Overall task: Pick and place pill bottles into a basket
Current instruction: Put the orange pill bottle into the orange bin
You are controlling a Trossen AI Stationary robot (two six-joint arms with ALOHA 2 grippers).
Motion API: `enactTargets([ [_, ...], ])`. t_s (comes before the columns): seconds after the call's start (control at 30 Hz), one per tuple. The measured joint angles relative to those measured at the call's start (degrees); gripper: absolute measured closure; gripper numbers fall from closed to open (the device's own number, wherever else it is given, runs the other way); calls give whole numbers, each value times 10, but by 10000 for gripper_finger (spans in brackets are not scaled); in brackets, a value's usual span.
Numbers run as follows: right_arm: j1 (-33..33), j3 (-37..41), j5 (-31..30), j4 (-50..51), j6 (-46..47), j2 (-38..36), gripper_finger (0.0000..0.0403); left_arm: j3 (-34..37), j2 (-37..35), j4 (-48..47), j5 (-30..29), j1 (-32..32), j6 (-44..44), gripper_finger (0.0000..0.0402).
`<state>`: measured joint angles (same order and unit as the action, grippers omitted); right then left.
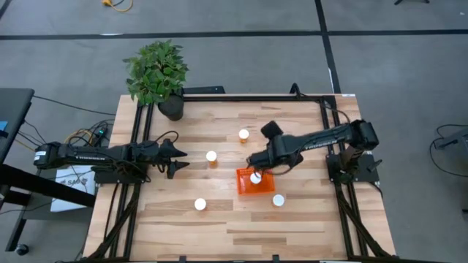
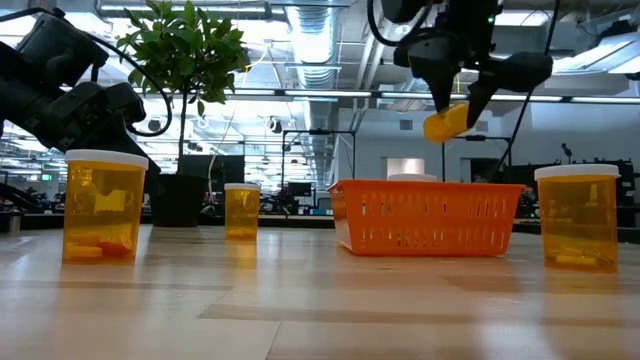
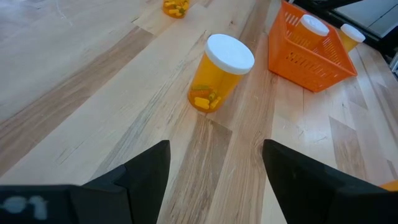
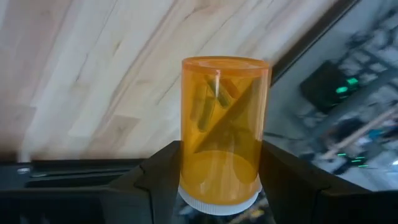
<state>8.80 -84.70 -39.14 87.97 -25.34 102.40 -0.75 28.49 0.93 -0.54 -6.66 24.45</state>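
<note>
One light, rigid, slick pill bottle [image 4: 224,130] sits pinched by its sides in my right gripper [image 4: 217,180], above the basket [image 1: 256,188].

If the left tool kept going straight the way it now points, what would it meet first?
Most likely the standing pill bottle just ahead of the left tool. It sits nearly centred between the open fingers, well before the basket, though depth is uncertain.

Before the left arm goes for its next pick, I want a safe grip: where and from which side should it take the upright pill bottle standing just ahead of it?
Grip the orange body of that pill bottle below its white cap, coming in level from the left tool's side. It stands upright and alone, bare wood around it, so open fingers can likely straddle it.
</note>
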Motion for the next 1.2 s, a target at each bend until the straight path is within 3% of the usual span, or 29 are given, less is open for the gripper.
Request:
enactTargets([
  [0.4, 115, 1, -54, 1, 5, 2, 209, 0, 0, -1, 0, 0, 0, 156],
  [0.73, 200, 1, -134, -117, -66, 2, 214, 0, 0, -1, 0, 0, 0, 156],
  [0.93, 228, 5, -122, -119, -40, 2, 208, 0, 0, -1, 0, 0, 0, 156],
  [1.2, 246, 27, -51, -118, 91, 2, 210, 0, 0, -1, -1, 0, 0, 156],
])
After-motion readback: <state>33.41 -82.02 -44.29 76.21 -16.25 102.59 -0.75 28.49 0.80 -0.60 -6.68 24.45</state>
